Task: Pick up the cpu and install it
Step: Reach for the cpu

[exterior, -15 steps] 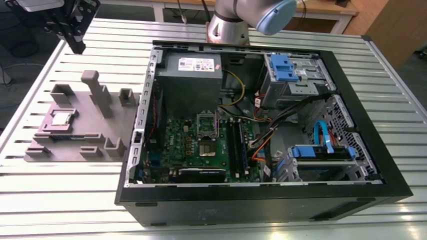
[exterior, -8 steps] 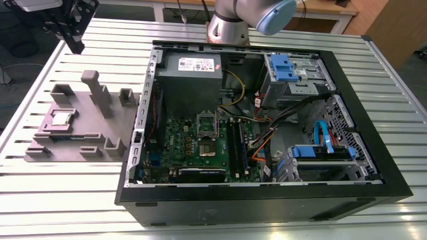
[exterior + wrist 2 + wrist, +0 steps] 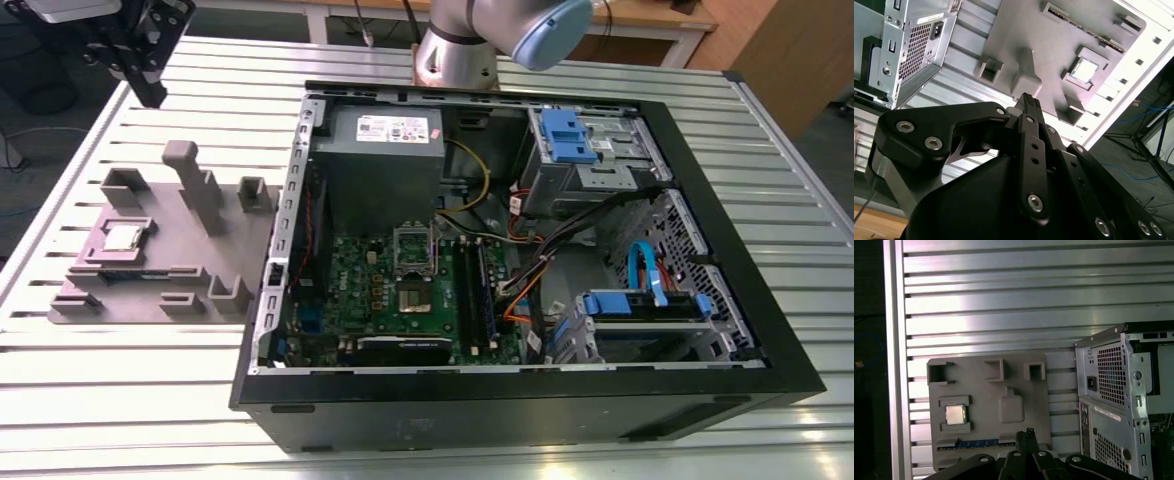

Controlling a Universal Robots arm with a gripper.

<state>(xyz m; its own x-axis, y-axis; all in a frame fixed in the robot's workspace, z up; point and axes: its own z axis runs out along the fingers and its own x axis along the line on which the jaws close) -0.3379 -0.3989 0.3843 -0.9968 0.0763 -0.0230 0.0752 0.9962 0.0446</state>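
The cpu (image 3: 124, 237) is a small silver square lying flat in a recess of the mauve-grey tray (image 3: 160, 290), on the exterior view's left. It also shows as the cpu (image 3: 1085, 70) in the second wrist view and the cpu (image 3: 955, 414) in the first wrist view. My gripper (image 3: 150, 97) hangs high above the tray, holding nothing. Its black fingers (image 3: 1026, 436) are pressed together, shut, in both wrist views. The motherboard socket (image 3: 414, 296) lies inside the open computer case (image 3: 534, 400).
Upright blocks (image 3: 200, 185) rise from the tray near the cpu. The case holds a grey power supply (image 3: 380, 135), blue drive brackets (image 3: 567, 130) and loose cables (image 3: 534, 270). The ribbed metal table (image 3: 134, 400) ends just left of the tray.
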